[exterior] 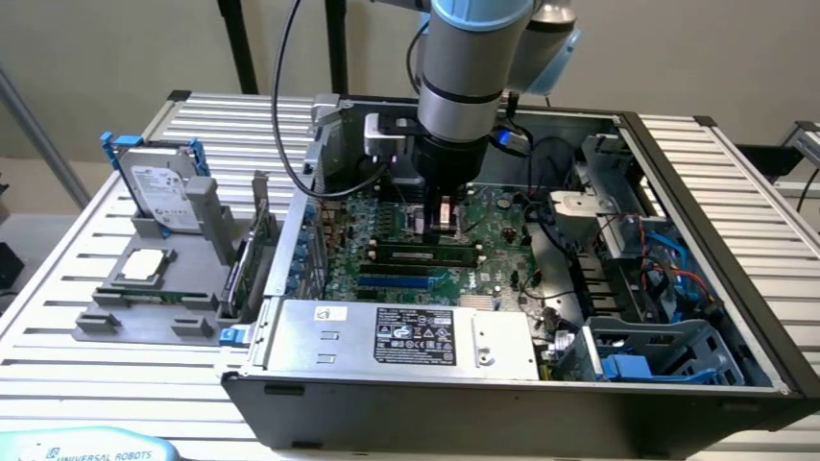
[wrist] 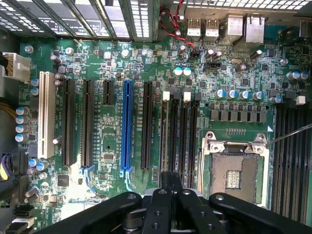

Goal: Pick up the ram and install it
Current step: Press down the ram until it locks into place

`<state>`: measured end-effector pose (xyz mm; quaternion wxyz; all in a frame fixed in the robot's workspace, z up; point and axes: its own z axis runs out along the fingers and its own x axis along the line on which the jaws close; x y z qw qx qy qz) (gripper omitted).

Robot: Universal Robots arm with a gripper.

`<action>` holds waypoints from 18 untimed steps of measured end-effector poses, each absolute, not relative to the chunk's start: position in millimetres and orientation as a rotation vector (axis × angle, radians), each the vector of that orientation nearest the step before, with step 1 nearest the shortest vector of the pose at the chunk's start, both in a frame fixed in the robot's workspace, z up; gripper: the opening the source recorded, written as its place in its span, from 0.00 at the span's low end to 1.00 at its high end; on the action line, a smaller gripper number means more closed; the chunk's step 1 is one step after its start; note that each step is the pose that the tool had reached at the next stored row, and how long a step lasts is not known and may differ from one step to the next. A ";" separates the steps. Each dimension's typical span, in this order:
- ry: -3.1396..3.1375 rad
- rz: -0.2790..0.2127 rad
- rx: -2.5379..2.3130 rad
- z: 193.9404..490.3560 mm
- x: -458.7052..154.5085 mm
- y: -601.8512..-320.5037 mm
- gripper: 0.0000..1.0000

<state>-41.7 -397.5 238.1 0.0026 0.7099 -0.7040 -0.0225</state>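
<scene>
The black gripper point(exterior: 441, 219) hangs low inside the open black computer case point(exterior: 717, 182), just above the green motherboard point(wrist: 146, 68). Its fingers look pressed together, apparently holding nothing. The ram point(exterior: 420, 254), a long thin green stick with dark chips, lies just below it, seemingly seated across the slots, so installation looks largely done.

A robotics lab or workshop: an open computer case point(exterior: 513, 384) sits mid-frame on a slatted metal table point(exterior: 77, 327), parts fixture point(exterior: 154, 288) at left.
</scene>
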 end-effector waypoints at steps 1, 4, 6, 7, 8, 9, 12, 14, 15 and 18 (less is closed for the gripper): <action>-2.208 -0.070 2.227 236.9 -41.7 -397.5 0.11; -2.208 -0.070 2.227 233.6 -41.6 -397.5 0.11; -2.208 -0.070 2.227 231.7 -41.6 -397.5 0.11; -2.208 -0.069 2.227 230.8 -41.6 -397.5 0.11; -2.207 -0.068 2.227 229.9 -41.6 -397.6 0.11; -2.208 -0.068 2.226 228.9 -41.7 -397.6 0.11; -2.209 -0.067 2.227 225.4 -41.7 -397.6 0.11; -2.209 -0.067 2.228 225.1 -41.6 -397.5 0.11; -2.209 -0.067 2.228 225.7 -41.7 -397.6 0.11; -2.209 -0.069 2.228 235.6 -41.5 -397.4 0.11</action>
